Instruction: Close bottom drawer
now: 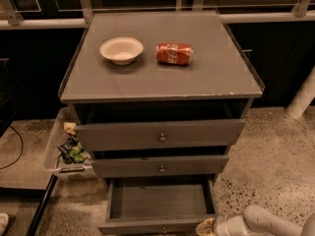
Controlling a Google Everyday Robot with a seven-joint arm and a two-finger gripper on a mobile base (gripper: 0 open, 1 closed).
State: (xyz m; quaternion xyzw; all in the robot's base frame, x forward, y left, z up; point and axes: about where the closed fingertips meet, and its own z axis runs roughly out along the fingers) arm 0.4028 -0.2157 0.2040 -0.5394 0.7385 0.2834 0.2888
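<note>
Floor (pixel 268 154): speckled pale stone, running under and round a grey cabinet (pixel 162 80) that stands before a dark wall of glass-fronted panels.
Bottom drawer (pixel 162 203): lowest of three, standing well out from the cabinet toward the camera; its front panel lies at the frame's lower edge.
Inside bottom drawer: only the bare grey boards of its floor and side walls show.
Gripper (pixel 204 227): closed, low at the frame's bottom right, just beside the right end of the bottom drawer's front; whether it touches the panel and whether it has hold of anything cannot be told.
Arm (pixel 268 221): white, lying low over the floor from the right edge toward the gripper.
Middle drawer (pixel 160 166): out a little from the frame, a brass knob at its centre.
Top drawer (pixel 160 133): tallest front, also out a little, a dark gap above it under the top.
Cabinet top: a white bowl (pixel 121 49) at back left, with nothing visible in it; a red can (pixel 174 53) lying on its side just right of it, the two apart.
Bin (pixel 50 151): clear plastic, against the cabinet's left side, holding mixed wrappers (pixel 72 149).
Open room: bare floor right of the cabinet up to a white pole (pixel 301 100); at left, a black bar (pixel 42 208) slants across the floor below the bin.
</note>
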